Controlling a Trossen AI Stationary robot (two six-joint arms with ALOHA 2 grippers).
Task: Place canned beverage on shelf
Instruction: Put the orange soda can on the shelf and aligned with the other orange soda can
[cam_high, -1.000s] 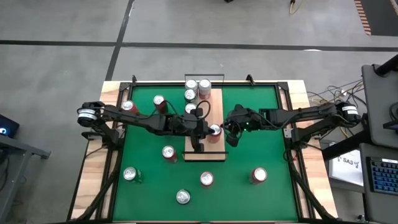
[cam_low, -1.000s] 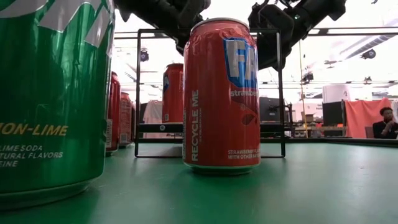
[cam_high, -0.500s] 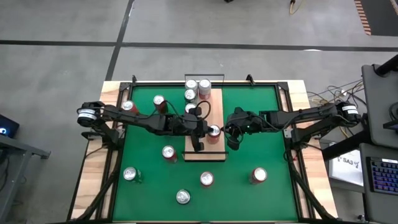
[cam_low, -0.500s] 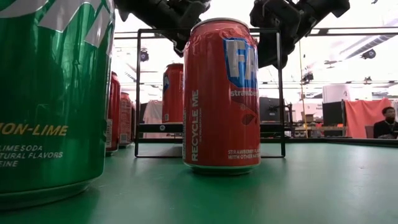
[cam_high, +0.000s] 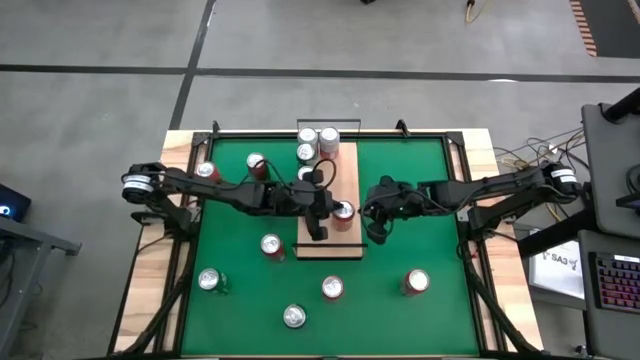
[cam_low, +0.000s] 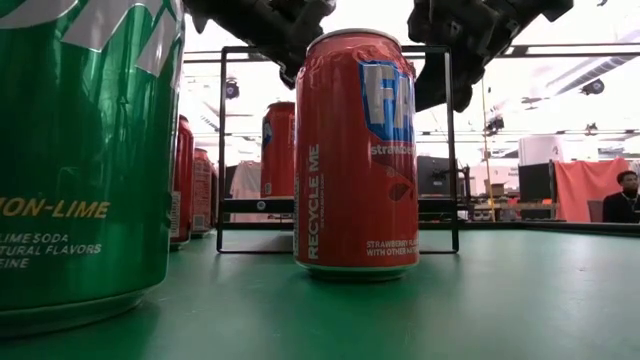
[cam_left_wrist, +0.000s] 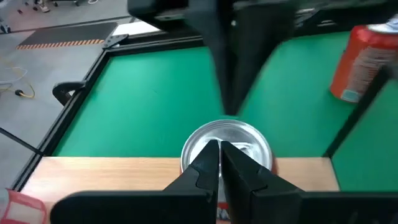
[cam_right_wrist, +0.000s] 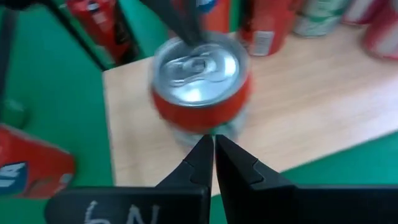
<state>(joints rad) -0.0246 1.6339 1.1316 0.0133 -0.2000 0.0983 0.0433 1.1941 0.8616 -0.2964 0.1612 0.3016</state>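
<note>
over the shelf (cam_high: 330, 205), wrist views alone show both pincers (cam_left_wrist: 219, 163) (cam_right_wrist: 214, 153) pinched narrow beside the can (cam_right_wrist: 200, 84).

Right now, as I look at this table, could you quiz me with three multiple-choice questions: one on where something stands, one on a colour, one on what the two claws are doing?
1. The red can between the two claws stands on:
A. the mat
B. the shelf
C. the floor

2. The mat is:
A. blue
B. white
C. green

3. The claws are:
A. both shut, holding nothing
B. both wide open
C. both clamped on a can

Answers:
1 B: the red can stands on the pale wooden shelf.
2 C: the mat is green in every view.
3 A: the left claw and the right claw each show their fingers together, just short of the can.
</note>
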